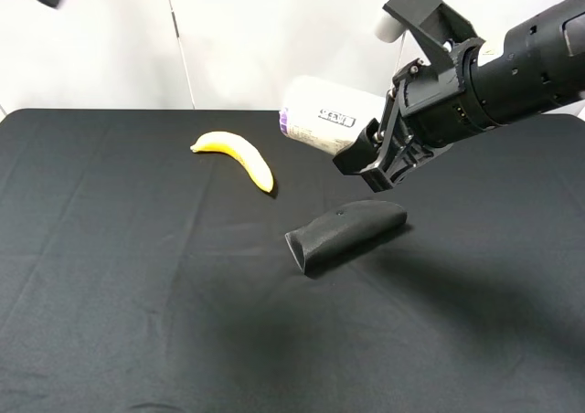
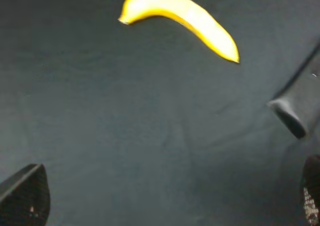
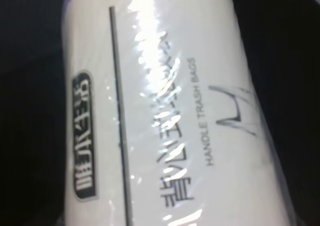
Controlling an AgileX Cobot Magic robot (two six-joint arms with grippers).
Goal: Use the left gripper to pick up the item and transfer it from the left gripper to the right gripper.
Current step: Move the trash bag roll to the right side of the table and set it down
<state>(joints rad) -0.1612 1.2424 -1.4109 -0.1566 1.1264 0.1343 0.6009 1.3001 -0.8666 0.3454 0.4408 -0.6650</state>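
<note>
Holding the trash-bag roll point(image 1: 320, 116) above the counter point(image 1: 110, 276), the right tool point(image 1: 364, 157) is clamped tight; left tool point(image 2: 167, 201) gapes wide, empty

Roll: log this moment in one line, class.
roll held by right end effector | left end effector open, empty | banana, pouch on table

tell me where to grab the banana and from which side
Grip the banana across its thick middle, coming from straight above with the jaws closing on its two long sides. It lies flat on the black cloth, curved, with both ends tapering, so the middle likely gives the steadiest hold. The black pouch lies apart, so it should not interfere.
</note>
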